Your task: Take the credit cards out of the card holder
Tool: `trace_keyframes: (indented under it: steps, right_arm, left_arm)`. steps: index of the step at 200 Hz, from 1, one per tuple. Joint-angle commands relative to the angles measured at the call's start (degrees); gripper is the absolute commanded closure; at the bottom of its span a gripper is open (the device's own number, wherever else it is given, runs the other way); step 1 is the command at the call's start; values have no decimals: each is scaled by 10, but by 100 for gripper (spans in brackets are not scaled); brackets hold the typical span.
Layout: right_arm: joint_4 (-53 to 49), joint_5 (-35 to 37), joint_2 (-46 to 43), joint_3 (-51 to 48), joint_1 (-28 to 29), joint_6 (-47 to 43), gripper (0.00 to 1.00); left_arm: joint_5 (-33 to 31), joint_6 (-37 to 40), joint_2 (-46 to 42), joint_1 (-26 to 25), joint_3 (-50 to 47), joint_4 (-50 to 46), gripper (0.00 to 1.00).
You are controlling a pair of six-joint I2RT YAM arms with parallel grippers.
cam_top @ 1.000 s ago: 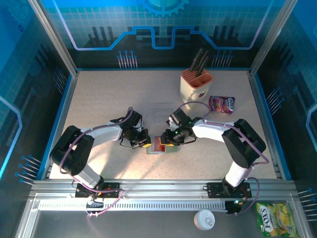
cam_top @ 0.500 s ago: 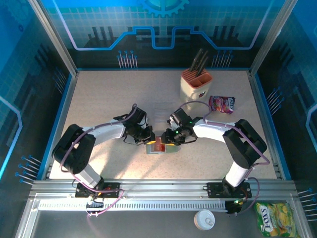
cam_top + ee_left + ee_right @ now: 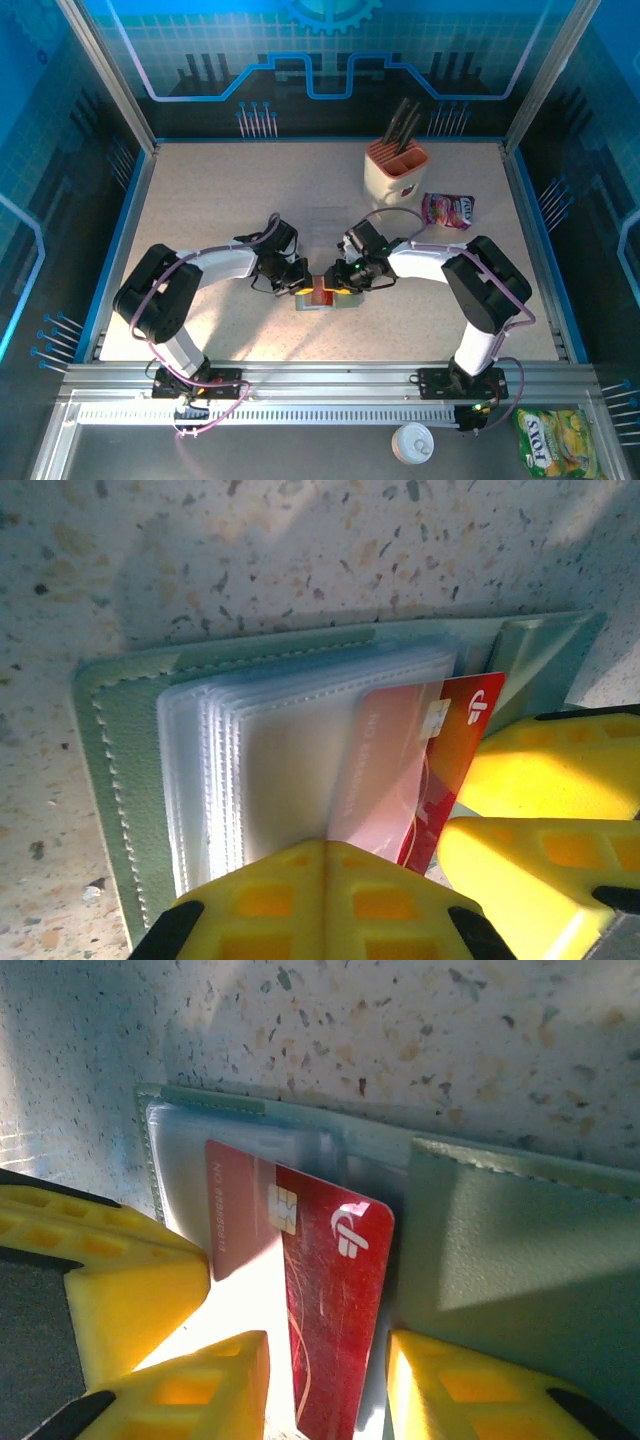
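Card: one red card (image 3: 330, 1290) lies half out of a clear sleeve (image 3: 270, 750), at the near centre of the bench (image 3: 220, 200).
Holder: the holder (image 3: 500, 1260) lies open and flat between the two grippers.
Right gripper: the right gripper (image 3: 325, 1360) has its jaws parted, one on each long edge of the card; I cannot tell whether they pinch it.
Left gripper: the left gripper (image 3: 322, 880) is pressed together, tips down on the sleeves and holding nothing.
Risk, slip: a thin, slick card may slide out of a weak pinch.
Risk, drag: if the left gripper's press is light, the holder may come along with the card.
Risk, snag: a jaw may catch the sleeve and lift it too.
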Motion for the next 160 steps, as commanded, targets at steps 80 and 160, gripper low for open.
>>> trace_keyframes:
  steps: [80, 160]
  right_arm:
    - [38, -27, -1, -16, -13, 16, 76]
    - [14, -3, -23, -32, -23, 3, 89]
  left_arm:
    - [-14, 24, 24, -4, -6, -33, 100]
    - [-16, 25, 18, -4, -5, -35, 100]
